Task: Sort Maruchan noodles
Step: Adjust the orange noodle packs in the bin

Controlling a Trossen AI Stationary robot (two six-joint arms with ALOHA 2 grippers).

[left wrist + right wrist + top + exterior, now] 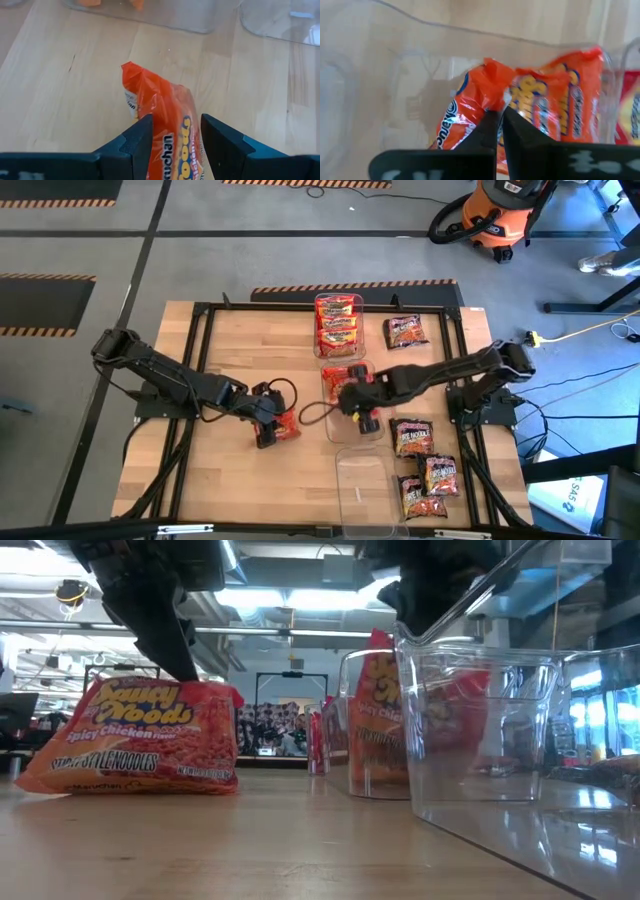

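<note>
Your left end effector (pixel 272 427) sits low over the bench (pixel 230 480), left of centre, with its fingers (pixel 135 145) part open just above an orange-red noodle packet (pixel 167 125) that stands on edge on the wood. Your right end effector (pixel 358 405) reaches into the middle clear bin (pixel 332 425), and its fingers (pixel 492 131) are pressed together on the crinkled top of an orange-red packet inside the bin (pixel 470 115), with a second orange packet (pixel 555 100) standing just beside it. Look up the bench and you've got the far bin (pixel 320 345) filled with a stack of red-yellow packets (pixel 338 320), and a dark packet (pixel 407 332) lying just to its right. On your right side, three dark packets (pixel 425 470) lie loose near the right arm's base. The near bin (pixel 362 485) sits close to the front edge.
</note>
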